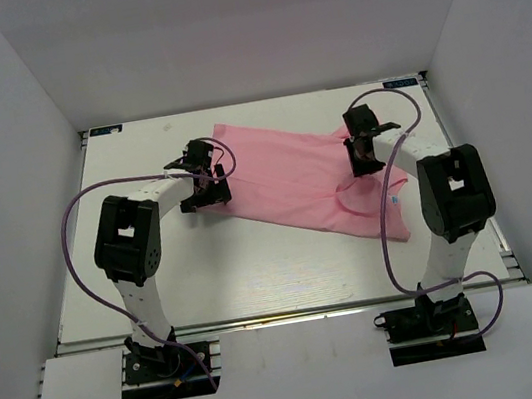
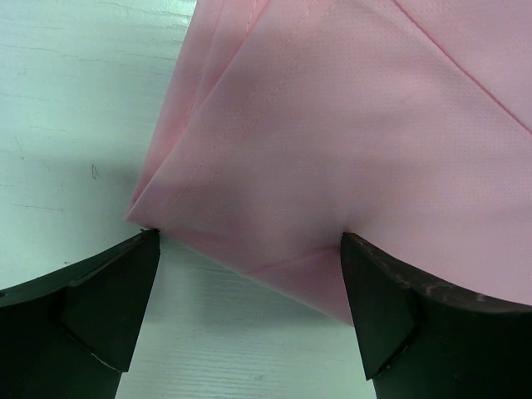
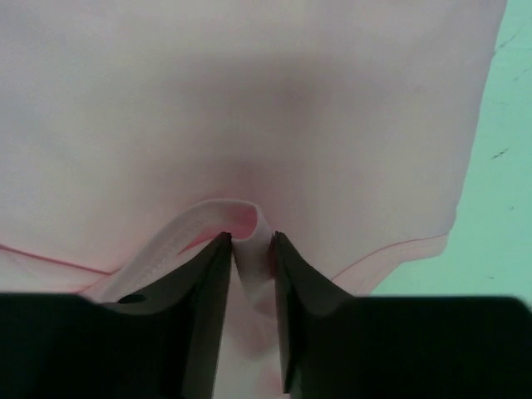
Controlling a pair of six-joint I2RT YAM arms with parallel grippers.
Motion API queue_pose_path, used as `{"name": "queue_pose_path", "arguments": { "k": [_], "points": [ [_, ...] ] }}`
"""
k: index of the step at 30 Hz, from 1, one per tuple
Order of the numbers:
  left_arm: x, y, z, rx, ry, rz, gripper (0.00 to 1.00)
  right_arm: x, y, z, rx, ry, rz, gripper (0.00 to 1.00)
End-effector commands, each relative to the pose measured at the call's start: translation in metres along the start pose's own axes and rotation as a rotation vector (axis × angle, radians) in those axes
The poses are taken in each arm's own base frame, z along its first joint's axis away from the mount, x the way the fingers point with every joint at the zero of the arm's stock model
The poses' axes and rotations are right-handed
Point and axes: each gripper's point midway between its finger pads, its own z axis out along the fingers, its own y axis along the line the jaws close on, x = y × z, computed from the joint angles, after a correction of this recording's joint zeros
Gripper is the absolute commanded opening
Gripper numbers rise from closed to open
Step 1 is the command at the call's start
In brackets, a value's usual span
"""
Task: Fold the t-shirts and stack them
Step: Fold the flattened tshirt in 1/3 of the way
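The light-pink t-shirt (image 1: pixel 293 180) lies spread slantwise across the far middle of the white table, folded edges at its left end. My left gripper (image 1: pixel 212 176) sits at that left end, open wide; in the left wrist view its jaws (image 2: pixel 249 237) straddle a corner of the t-shirt (image 2: pixel 332 125) without pinching it. My right gripper (image 1: pixel 365 153) is over the shirt's right part. In the right wrist view its fingers (image 3: pixel 252 237) stand close together with a raised fold of the ribbed neck band (image 3: pixel 249 218) of the t-shirt (image 3: pixel 249 100) between them.
The white table (image 1: pixel 257 272) is boxed in by white walls at the left (image 1: pixel 3 201), back and right. Purple cables (image 1: pixel 73 230) loop beside each arm. Bare table shows near the front edge and at the left.
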Motion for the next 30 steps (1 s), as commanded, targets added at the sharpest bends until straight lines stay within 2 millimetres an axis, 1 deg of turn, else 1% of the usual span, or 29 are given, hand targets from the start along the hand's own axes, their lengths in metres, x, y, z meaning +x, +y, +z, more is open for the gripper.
{"name": "queue_pose_path", "arguments": {
  "k": [1,2,3,4,6,7,8,9,10,11,13,14,15,17,18,19,21,22,23,24,25,26,28,30],
  "points": [
    [-0.006,0.008,-0.011,-0.018,-0.028,-0.001,1.0,-0.018,-0.001,-0.004,-0.007,-0.038,0.006,0.29],
    [-0.006,0.008,-0.011,-0.018,-0.028,-0.001,1.0,-0.02,-0.002,-0.004,-0.003,-0.046,0.021,0.14],
    [-0.002,0.01,-0.009,-0.022,-0.019,0.001,1.0,-0.022,-0.005,-0.004,0.01,-0.05,0.03,0.06],
    [-0.002,0.01,-0.009,-0.022,-0.019,0.001,1.0,-0.024,-0.008,-0.004,0.021,-0.056,0.034,0.04],
    [-0.003,0.011,-0.009,-0.03,-0.023,0.001,1.0,-0.032,-0.017,-0.009,0.053,-0.076,0.05,0.04],
    [0.001,0.012,-0.008,-0.034,-0.015,0.003,1.0,-0.035,-0.022,-0.009,0.061,-0.078,0.058,0.0],
    [0.0,0.016,-0.008,-0.038,-0.015,-0.005,1.0,-0.043,-0.03,-0.012,0.074,-0.093,0.072,0.0],
    [0.003,0.019,-0.006,-0.052,-0.011,-0.003,1.0,-0.043,-0.036,-0.012,0.091,-0.089,0.079,0.0],
    [0.002,0.021,-0.006,-0.06,-0.014,-0.003,1.0,-0.048,-0.039,-0.016,0.095,-0.101,0.081,0.0],
    [0.004,0.023,-0.007,-0.075,-0.011,-0.001,1.0,-0.049,-0.049,-0.016,0.105,-0.102,0.098,0.0],
    [0.003,0.025,-0.006,-0.085,-0.015,-0.01,1.0,-0.047,-0.059,-0.017,0.116,-0.09,0.112,0.0],
    [0.003,0.025,-0.006,-0.085,-0.016,-0.01,1.0,-0.045,-0.06,-0.016,0.116,-0.085,0.115,0.0],
    [0.009,0.027,-0.003,-0.092,0.001,-0.006,1.0,-0.044,-0.067,-0.017,0.124,-0.082,0.132,0.0],
    [0.009,0.027,-0.003,-0.092,0.001,-0.006,1.0,-0.035,-0.07,-0.014,0.124,-0.066,0.139,0.0],
    [0.009,0.027,-0.003,-0.092,0.001,-0.006,1.0,-0.03,-0.075,-0.012,0.129,-0.048,0.153,0.0],
    [0.009,0.027,-0.003,-0.092,0.001,-0.006,1.0,-0.025,-0.075,-0.008,0.125,-0.03,0.155,0.0],
    [0.008,0.028,-0.003,-0.102,-0.004,-0.015,1.0,-0.021,-0.078,-0.004,0.121,-0.015,0.162,0.0],
    [0.011,0.028,0.0,-0.105,0.004,-0.012,1.0,-0.018,-0.077,0.001,0.114,-0.004,0.158,0.07],
    [0.011,0.028,0.0,-0.105,0.004,-0.012,1.0,-0.019,-0.077,0.002,0.108,-0.005,0.146,0.17],
    [0.009,0.027,0.002,-0.105,0.003,-0.013,1.0,-0.019,-0.076,0.004,0.096,-0.008,0.144,0.39],
    [0.006,0.027,0.0,-0.104,0.002,-0.013,1.0,-0.024,-0.075,0.005,0.092,-0.026,0.145,0.49],
    [0.006,0.027,0.0,-0.104,0.002,-0.013,1.0,-0.024,-0.074,0.006,0.075,-0.027,0.137,0.61],
    [0.007,0.023,0.0,-0.1,0.001,-0.014,1.0,-0.027,-0.074,0.005,0.066,-0.034,0.136,0.67],
    [0.005,0.022,0.0,-0.096,-0.007,-0.016,1.0,-0.033,-0.077,-0.002,0.065,-0.057,0.143,0.75]
  ]
}}
